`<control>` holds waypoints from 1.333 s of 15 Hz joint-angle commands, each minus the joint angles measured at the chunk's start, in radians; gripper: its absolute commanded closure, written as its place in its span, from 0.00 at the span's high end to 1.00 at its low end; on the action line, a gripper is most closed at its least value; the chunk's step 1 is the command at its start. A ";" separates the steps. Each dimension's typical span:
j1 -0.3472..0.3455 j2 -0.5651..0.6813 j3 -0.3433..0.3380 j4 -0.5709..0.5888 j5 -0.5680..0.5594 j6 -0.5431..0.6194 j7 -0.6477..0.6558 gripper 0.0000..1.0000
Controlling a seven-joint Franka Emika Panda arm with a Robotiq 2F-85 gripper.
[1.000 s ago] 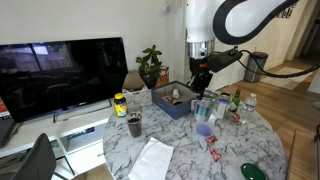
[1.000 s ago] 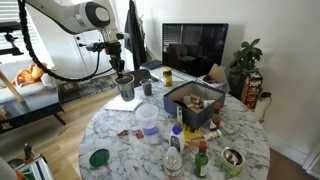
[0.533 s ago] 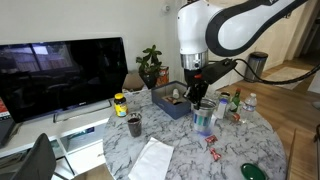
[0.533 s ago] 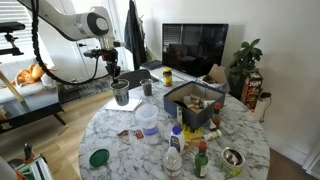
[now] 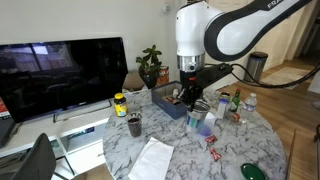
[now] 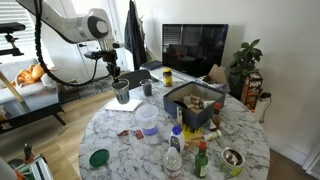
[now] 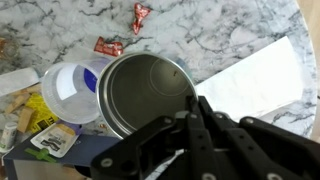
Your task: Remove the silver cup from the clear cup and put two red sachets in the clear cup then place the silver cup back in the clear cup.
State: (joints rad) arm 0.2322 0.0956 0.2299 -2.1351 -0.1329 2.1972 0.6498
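pincer (image 6: 116,80) clamps silver cup (image 7: 145,92) rim, clear cup (image 7: 68,90) beside

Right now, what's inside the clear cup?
Nothing that shows: the clear cup looks empty, and two red sachets lie outside it on the table. In the wrist view the silver cup covers its right edge.

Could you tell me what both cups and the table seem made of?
The silver cup looks like brushed metal: grey sheen, streaked reflections inside. The clear cup seems translucent plastic, faintly bluish. The table looks marble, white with grey veins, perhaps imitation.
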 commanded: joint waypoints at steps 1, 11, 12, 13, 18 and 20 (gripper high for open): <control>0.060 0.099 -0.010 0.005 -0.116 0.099 0.219 0.01; 0.159 0.312 -0.061 0.100 -0.151 0.090 0.462 0.01; 0.167 0.330 -0.066 0.119 -0.150 0.078 0.469 0.01; 0.173 0.345 -0.070 0.129 -0.146 0.082 0.469 0.01; 0.198 0.403 -0.087 0.176 -0.136 0.106 0.471 0.01; 0.206 0.421 -0.093 0.193 -0.134 0.101 0.467 0.05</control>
State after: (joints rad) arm 0.4058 0.4755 0.1620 -1.9813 -0.2664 2.3040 1.0997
